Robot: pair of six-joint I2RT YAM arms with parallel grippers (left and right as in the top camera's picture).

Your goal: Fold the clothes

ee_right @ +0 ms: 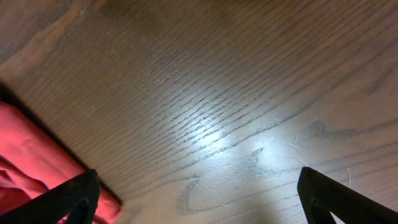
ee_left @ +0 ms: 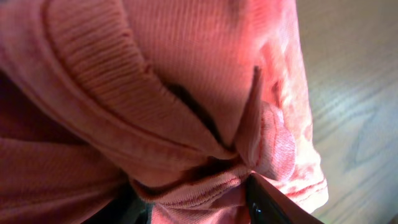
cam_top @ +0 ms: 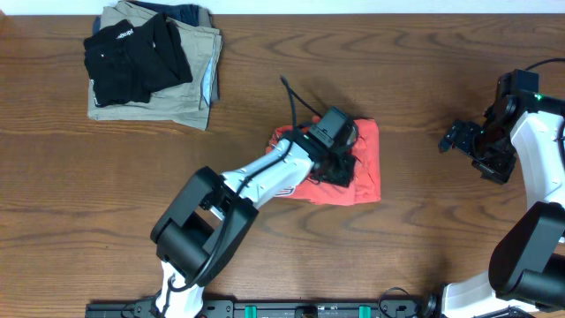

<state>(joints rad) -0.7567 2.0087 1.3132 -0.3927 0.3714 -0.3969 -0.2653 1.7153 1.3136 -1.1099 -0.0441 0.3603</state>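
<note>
Currently my left gripper (cam_top: pixel 341 168) is clamped on bunched cloth of the T-shirt (cam_top: pixel 367 163) at frame centre, while my right gripper (cam_top: pixel 452 139), jaws apart, sits well apart to its right.

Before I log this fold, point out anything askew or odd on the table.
The T-shirt is a lumpy packet: cloth bunches and wrinkles where the left gripper pinches it. At the far left corner, the black garment lies skewed on the khaki trousers.
</note>
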